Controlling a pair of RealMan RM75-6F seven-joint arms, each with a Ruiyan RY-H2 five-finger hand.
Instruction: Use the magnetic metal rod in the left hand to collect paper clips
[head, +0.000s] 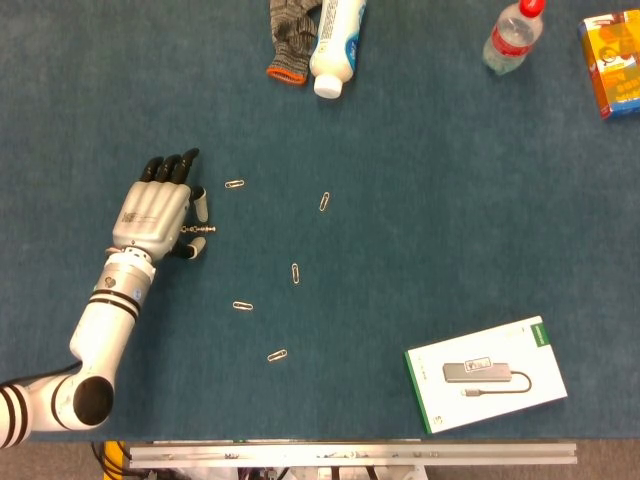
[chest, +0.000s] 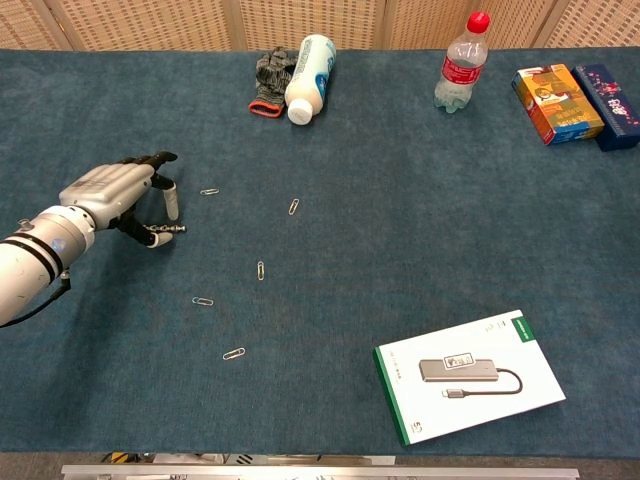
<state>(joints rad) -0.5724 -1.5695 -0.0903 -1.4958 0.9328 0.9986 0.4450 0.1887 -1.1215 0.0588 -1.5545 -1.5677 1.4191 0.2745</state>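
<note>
My left hand (head: 156, 212) (chest: 110, 192) rests on the blue cloth at the left with its open fingers at a short metal rod (head: 199, 230) (chest: 169, 231) whose tip points right. Several paper clips lie loose on the cloth. One clip (head: 234, 184) (chest: 209, 191) lies just up and right of the hand. Others sit further right (head: 324, 201) (chest: 293, 206), in the middle (head: 294, 273) (chest: 260, 270) and nearer the front (head: 242, 306) (head: 277, 355). No clip hangs on the rod. My right hand is out of both views.
A white bottle (head: 335, 45) and a grey glove (head: 291, 35) lie at the back. A water bottle (head: 512, 38) stands back right beside an orange box (head: 612, 62). A white product box (head: 486, 373) lies front right.
</note>
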